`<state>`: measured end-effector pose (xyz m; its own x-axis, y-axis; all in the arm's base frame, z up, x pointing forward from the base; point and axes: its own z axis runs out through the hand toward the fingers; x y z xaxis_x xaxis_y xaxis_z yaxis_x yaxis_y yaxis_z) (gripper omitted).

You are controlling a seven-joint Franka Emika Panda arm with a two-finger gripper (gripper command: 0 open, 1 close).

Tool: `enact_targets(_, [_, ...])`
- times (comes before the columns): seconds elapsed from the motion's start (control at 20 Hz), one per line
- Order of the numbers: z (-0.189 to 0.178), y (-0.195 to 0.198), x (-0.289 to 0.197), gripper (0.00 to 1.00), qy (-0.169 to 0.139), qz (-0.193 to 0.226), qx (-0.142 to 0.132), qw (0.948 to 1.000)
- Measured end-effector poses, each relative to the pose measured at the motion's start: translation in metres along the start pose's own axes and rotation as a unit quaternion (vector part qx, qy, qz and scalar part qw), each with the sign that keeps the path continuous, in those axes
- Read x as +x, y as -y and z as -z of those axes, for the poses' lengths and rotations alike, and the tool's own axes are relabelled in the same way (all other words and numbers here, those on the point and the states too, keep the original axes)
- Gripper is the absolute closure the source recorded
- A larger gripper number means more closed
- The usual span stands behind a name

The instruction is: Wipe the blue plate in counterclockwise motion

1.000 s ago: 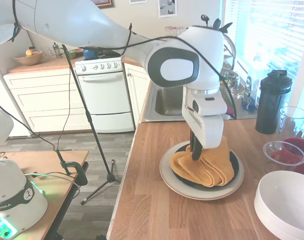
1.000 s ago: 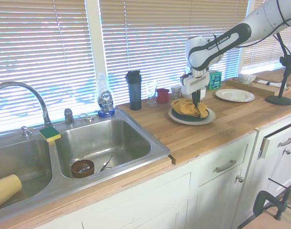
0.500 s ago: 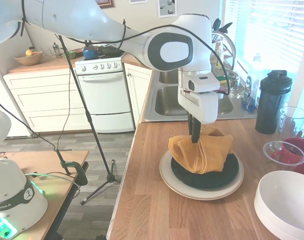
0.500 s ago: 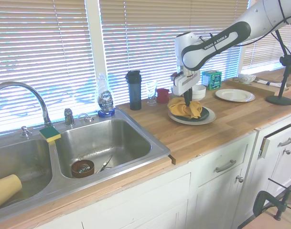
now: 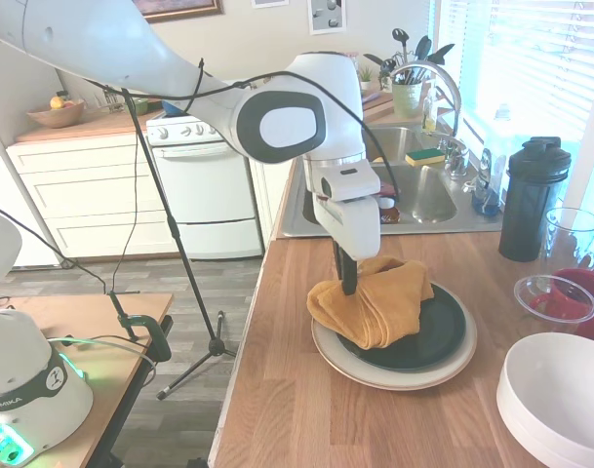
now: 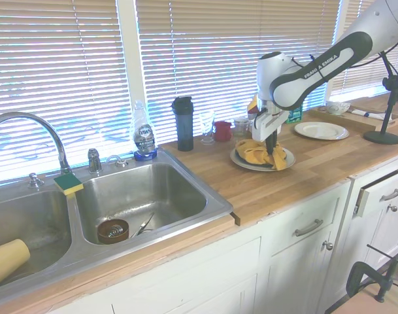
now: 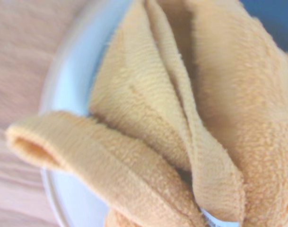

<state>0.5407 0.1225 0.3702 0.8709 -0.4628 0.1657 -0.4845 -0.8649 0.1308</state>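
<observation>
Your surface (image 5: pixel 306 409) was wood, with a steel sink (image 6: pixel 140 196) at one end. The arm (image 5: pixel 277 122) came in over the edge nearest the stove. A beige plate (image 5: pixel 394 375) sat on the surface, and the blue plate (image 5: pixel 428 336) lay stacked on it, touching. A white bowl (image 5: pixel 560 390) stood near the plates, apart from them. A black bottle (image 5: pixel 533 200) stood by the window. A yellow towel (image 5: pixel 370 302) lay bunched on the blue plate's side nearest the surface edge, spilling over the beige rim. Your tool (image 5: pixel 349 283) pointed straight down, its fingers closed on the towel's top fold. The wrist view showed towel (image 7: pixel 181 118) folds over the beige rim (image 7: pixel 73 94).
</observation>
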Motion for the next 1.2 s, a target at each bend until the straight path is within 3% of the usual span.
enact_targets(0.55, [-0.032, -0.045, 0.046, 1.0, 0.048, -0.043, 0.004, 0.9979])
enact_targets(0.85, [-0.013, -0.019, 0.076, 1.0, 0.05, -0.041, -0.001, 0.9979])
enact_targets(1.2, [0.024, 0.026, 0.059, 1.0, 0.032, -0.021, -0.001, 0.9993])
